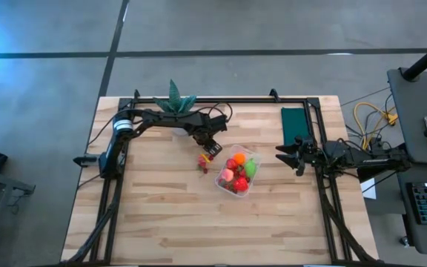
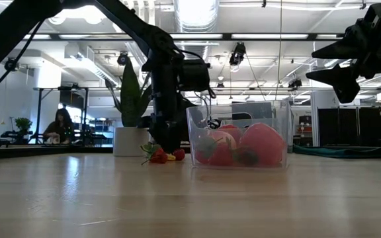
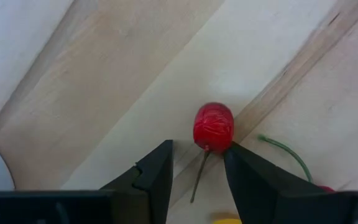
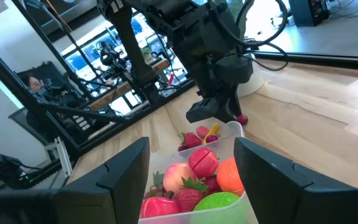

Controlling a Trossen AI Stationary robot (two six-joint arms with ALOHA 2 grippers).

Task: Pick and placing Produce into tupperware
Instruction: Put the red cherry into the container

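The clear tupperware (image 1: 237, 173) stands near the table's middle and holds red, orange, pink and green produce (image 4: 194, 177). Left of it, loose pieces (image 1: 204, 160) lie on the wood. My left gripper (image 1: 212, 150) points down over them, open. In its wrist view, the left gripper (image 3: 197, 147) has its fingers on either side of the thin stem (image 3: 199, 177) of a small red cherry (image 3: 214, 126) lying on the table. My right gripper (image 1: 282, 154) hovers open to the tub's right, raised above the table (image 2: 339, 69).
A spiky green plant in a white pot (image 1: 175, 102) stands at the far edge behind the left arm. A dark green cloth (image 1: 295, 122) lies at the far right. A second green stem (image 3: 288, 152) and a yellow piece (image 3: 225, 219) lie beside the cherry. Bare wood covers the near half.
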